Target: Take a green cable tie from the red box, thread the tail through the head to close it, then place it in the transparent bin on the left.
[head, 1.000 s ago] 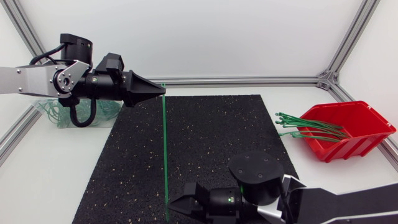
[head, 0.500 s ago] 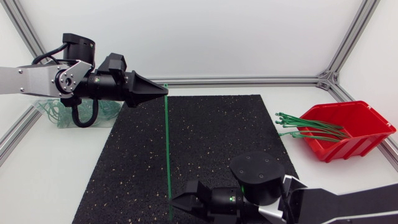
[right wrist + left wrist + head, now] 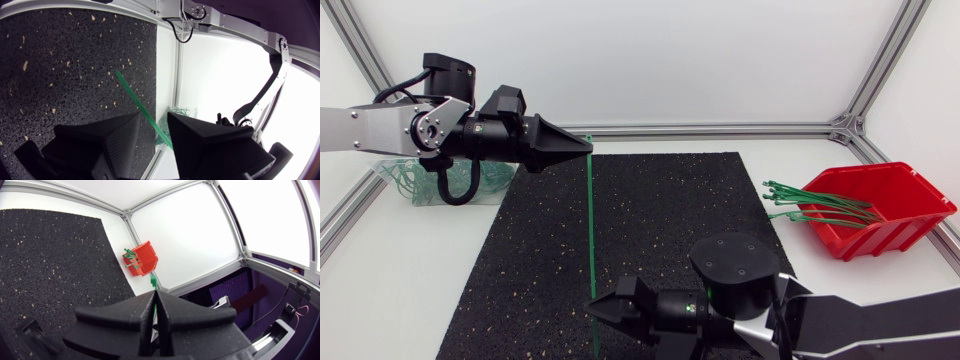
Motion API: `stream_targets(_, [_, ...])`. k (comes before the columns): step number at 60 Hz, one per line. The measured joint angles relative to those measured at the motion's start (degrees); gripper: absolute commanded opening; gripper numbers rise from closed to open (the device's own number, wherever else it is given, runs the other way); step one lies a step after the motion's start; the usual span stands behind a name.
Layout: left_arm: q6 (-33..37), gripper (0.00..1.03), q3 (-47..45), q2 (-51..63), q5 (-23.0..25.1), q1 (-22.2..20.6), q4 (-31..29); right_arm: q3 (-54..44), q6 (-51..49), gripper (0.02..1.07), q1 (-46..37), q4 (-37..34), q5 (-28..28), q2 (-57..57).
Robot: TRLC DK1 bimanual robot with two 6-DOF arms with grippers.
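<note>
left jaws: together, clamped on the head end of the green cable tie [image 3: 590,230], over the far left corner of the black mat [image 3: 670,220]. The left arm [image 3: 370,125] comes in from the left. In the left wrist view green shows in the slit between the jaws, and the tie's head pokes out just past their tips

tie: straight, not looped. It runs from the left jaws at the far side to the near edge of the mat, left of centre

right jaws: apart, low over the near edge of the mat, pointing left from the right arm [image 3: 860,325], tips at the tie's near part. In the right wrist view the tie crosses the gap between them at a slant; can't tell if it touches either one

red box [image 3: 880,238]: on the counter [image 3: 410,280] at the right, off the mat, with a bundle of spare ties [image 3: 815,203] sticking out over its left rim

transparent bin [image 3: 402,182]: far left on the counter, partly behind the left arm, green ties inside
</note>
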Motion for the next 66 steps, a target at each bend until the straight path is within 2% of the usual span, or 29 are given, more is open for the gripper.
stream_targets(6, [0.0, 0.04, 0.0, 0.0, 0.0, -0.13, 0.0, 0.0, 0.0, 0.22, 0.0, 0.04, -0.04, 0.02])
stream_targets(37, [0.0, 0.04, 0.0, -0.09, -0.13, -0.11, 0.0, -0.7, 0.0, 0.21, 0.52, 0.37, 0.09, -0.37])
stream_targets(44, [0.0, 0.04, 0.0, -0.09, -0.15, -0.11, 0.0, -1.22, 0.0, 0.09, 1.27, 0.39, 0.07, -0.79])
stream_targets(51, [0.04, 0.04, 0.0, -0.09, -0.13, -0.11, 0.0, -1.31, 0.07, 0.08, 1.6, 0.37, 0.09, -1.33])
stream_targets(61, [0.46, 0.04, -1.42, -1.16, -0.15, -0.13, 0.09, -1.31, 4.55, 0.08, 1.73, -0.37, 0.04, -3.02])
stream_targets(66, [1.27, 0.04, -2.97, -2.8, -0.17, -0.2, 0.2, -0.9, 10.51, 0.08, 1.73, -4.04, -0.2, -5.09])
